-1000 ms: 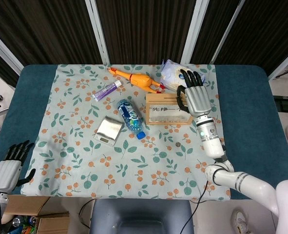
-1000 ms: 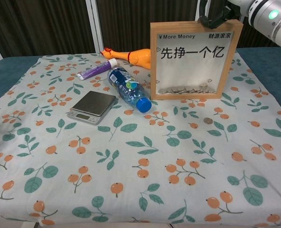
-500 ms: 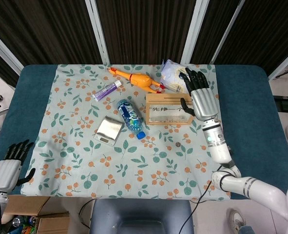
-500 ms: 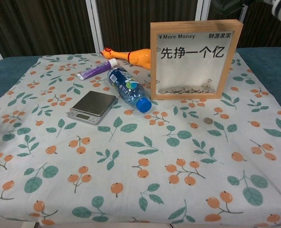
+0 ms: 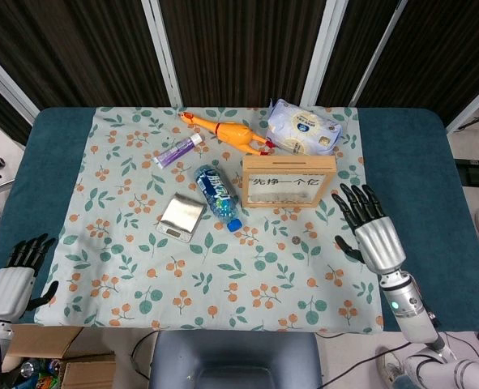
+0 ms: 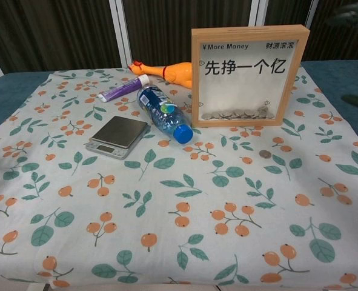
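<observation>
Sitting on the worktop (image 5: 53, 154) are one wooden coin frame (image 5: 288, 181), one water bottle (image 5: 216, 195), one digital scale (image 5: 181, 218) and one rubber chicken (image 5: 227, 130). Also lying there are one purple tube (image 5: 177, 151), one wipes pack (image 5: 304, 128) and one loose coin (image 5: 295, 241) (more are resting inside the frame, too small to count).

My right hand (image 5: 374, 232) hovers over the right side of the table, about midway between its front and far edges, palm down, fingers spread and pointing toward the far edge, holding nothing. Its wrist and forearm run back toward the front right corner. My left hand (image 5: 14, 277) hangs off the table's front left corner, fingers straight and slightly apart, empty, thumb out to the side.
</observation>
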Controlling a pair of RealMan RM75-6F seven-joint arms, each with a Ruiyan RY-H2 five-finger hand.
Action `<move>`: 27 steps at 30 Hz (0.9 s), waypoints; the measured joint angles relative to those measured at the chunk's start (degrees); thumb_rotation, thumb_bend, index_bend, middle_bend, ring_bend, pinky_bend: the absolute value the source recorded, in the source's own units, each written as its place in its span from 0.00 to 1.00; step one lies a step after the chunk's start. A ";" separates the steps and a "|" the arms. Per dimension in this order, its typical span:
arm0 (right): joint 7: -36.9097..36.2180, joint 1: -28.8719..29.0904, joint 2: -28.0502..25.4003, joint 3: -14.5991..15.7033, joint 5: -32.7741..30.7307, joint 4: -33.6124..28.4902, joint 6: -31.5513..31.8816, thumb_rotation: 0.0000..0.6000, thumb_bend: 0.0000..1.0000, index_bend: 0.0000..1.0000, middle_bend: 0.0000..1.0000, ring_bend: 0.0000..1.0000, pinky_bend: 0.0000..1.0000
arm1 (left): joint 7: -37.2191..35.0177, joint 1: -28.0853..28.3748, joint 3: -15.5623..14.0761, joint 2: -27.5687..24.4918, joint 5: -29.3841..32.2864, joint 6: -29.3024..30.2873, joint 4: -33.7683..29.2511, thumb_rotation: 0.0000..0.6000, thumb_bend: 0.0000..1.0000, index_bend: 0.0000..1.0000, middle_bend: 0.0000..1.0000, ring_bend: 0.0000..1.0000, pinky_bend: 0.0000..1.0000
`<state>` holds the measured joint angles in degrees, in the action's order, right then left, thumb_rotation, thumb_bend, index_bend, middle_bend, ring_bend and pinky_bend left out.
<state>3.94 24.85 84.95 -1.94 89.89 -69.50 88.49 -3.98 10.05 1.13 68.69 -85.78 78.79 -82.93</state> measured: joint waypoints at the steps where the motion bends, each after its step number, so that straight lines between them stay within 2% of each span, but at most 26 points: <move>1: -0.48 -0.77 0.98 0.70 -0.32 2.17 -0.88 1.00 0.41 0.00 0.05 0.00 0.00 | 0.05 0.01 0.02 0.06 -0.07 0.10 0.05 1.00 0.37 0.00 0.00 0.00 0.00; 4: -1.10 -1.95 3.75 1.82 -1.34 7.17 -4.36 1.00 0.41 0.00 0.04 0.00 0.00 | 0.47 -0.01 0.21 0.16 0.05 0.35 0.10 1.00 0.37 0.00 0.00 0.00 0.00; 9: -0.51 -1.97 8.94 1.99 -2.12 13.38 -8.21 1.00 0.41 0.00 0.04 0.00 0.00 | 2.16 -0.20 0.65 0.48 0.88 0.76 0.14 1.00 0.37 0.00 0.00 0.00 0.00; 20: 0.73 1.12 19.56 -1.27 -3.72 22.11 -13.55 1.00 0.40 0.00 0.04 0.00 0.00 | 1.94 -0.35 0.57 1.36 1.40 0.31 1.25 1.00 0.37 0.00 0.00 0.00 0.00; 22: 0.58 1.92 21.37 -1.93 -4.02 23.59 -14.46 1.00 0.40 0.05 0.04 0.00 0.00 | 1.91 -0.35 0.57 1.28 1.42 0.25 1.20 1.00 0.37 0.00 0.00 0.00 0.00; 26: 0.30 3.15 23.82 -2.99 -4.74 25.22 -16.34 1.00 0.40 0.30 0.04 0.00 0.00 | 1.92 -0.34 0.46 1.34 1.53 -0.11 1.27 1.00 0.37 0.00 0.00 0.00 0.00; 27: 0.30 3.38 24.18 -3.20 -4.90 25.54 -16.66 1.00 0.40 0.32 0.04 0.00 0.00 | 1.88 -0.31 0.43 1.38 1.57 -0.28 1.34 1.00 0.37 0.00 0.00 0.00 0.00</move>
<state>4.23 28.23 109.14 -5.14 84.99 -43.96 71.83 -2.10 9.74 1.56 70.08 -84.21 78.51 -81.59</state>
